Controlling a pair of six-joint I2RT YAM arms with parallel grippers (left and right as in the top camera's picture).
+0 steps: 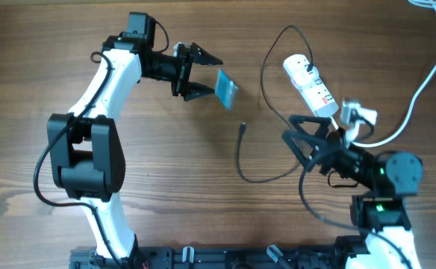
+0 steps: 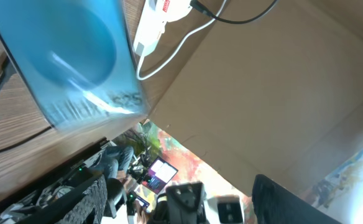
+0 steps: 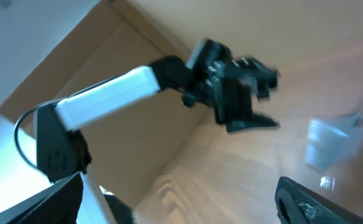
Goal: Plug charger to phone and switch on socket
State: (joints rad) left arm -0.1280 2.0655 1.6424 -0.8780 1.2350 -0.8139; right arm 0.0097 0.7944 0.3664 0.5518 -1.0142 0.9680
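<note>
pointing at phone (image 1: 227,88) just past its tips, l hand (image 1: 216,77) spread wide; contact unclear.

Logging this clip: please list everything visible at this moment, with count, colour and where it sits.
socket: one, white with red switches, upper right, angled.
white cord: one, white, runs from the socket's near end towards the top right corner.
charger: one, thin black, loops from the socket to a free tip mid-scene, not in the phone.
phone: one, cyan screen, blurred, just past the fingertips of the left gripper, not between them.
table: one, brown wood, beneath everything.
left gripper: one, black, open, upper centre.
right gripper: one, black, open and empty, just below the socket.
</note>
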